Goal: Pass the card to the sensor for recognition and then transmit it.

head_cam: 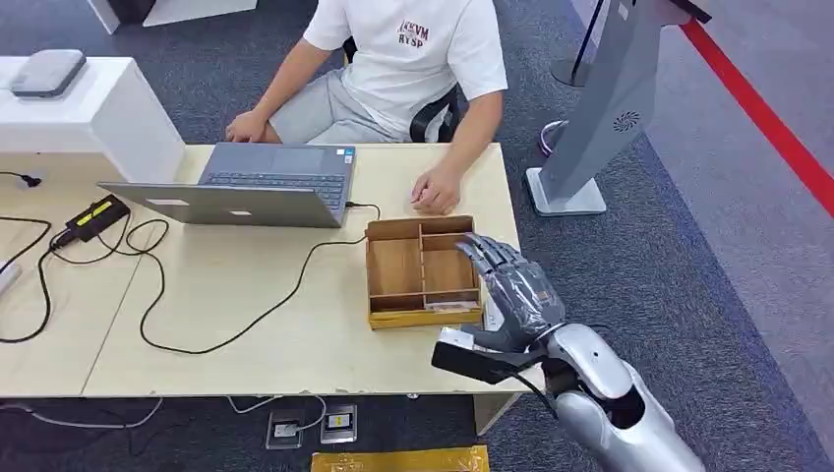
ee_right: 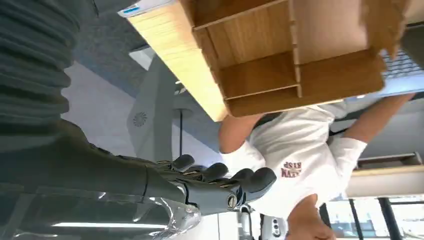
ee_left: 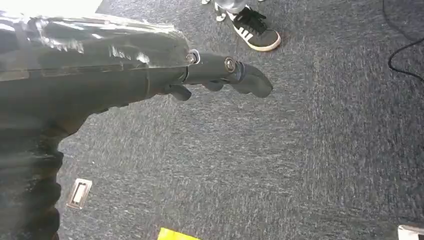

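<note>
Over the wooden tray's (head_cam: 421,267) right edge my right hand (head_cam: 511,285) hovers — fingers straight, apart, holding nothing; my left hand (ee_left: 220,75) hangs above carpet (ee_left: 300,150), fingers extended, empty.

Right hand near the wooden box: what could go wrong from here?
The right hand hovers open at the edge of the wooden organizer box; a careless reach could push the box across the table. The person's hand rests just behind the box and might be bumped.
</note>
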Tool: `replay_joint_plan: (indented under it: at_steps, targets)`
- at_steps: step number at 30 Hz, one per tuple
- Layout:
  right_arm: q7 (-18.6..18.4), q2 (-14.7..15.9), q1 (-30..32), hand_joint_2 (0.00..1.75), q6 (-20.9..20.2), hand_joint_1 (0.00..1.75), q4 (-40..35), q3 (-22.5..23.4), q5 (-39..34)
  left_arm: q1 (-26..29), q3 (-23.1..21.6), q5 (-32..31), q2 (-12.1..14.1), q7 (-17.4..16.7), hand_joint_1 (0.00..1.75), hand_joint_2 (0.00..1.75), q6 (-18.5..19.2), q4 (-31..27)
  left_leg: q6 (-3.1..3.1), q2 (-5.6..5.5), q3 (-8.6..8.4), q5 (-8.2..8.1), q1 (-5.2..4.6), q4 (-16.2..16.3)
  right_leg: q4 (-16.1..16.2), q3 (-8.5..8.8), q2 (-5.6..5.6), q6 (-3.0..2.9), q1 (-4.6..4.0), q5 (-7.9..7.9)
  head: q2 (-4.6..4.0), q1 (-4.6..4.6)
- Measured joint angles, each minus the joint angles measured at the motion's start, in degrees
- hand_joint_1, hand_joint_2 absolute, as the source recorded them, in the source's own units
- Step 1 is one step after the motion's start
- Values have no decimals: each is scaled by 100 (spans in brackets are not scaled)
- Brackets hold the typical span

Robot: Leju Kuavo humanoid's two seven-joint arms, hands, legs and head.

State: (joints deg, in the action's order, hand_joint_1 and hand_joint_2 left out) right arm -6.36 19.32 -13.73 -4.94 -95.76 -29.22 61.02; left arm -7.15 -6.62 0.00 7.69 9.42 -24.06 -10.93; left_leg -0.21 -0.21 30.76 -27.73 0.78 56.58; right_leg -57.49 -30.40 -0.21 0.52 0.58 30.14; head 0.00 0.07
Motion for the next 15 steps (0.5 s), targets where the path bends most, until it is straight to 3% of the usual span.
replay_joint_plan:
  at_steps: [15]
  targets:
    - [407,-717,-382,175,709,0,943,-271,-118,-24,0,0,-24,0,0,175,0,0,0,0,3,0,0,0,-1,-3,2,0,-1,0,0,-2]
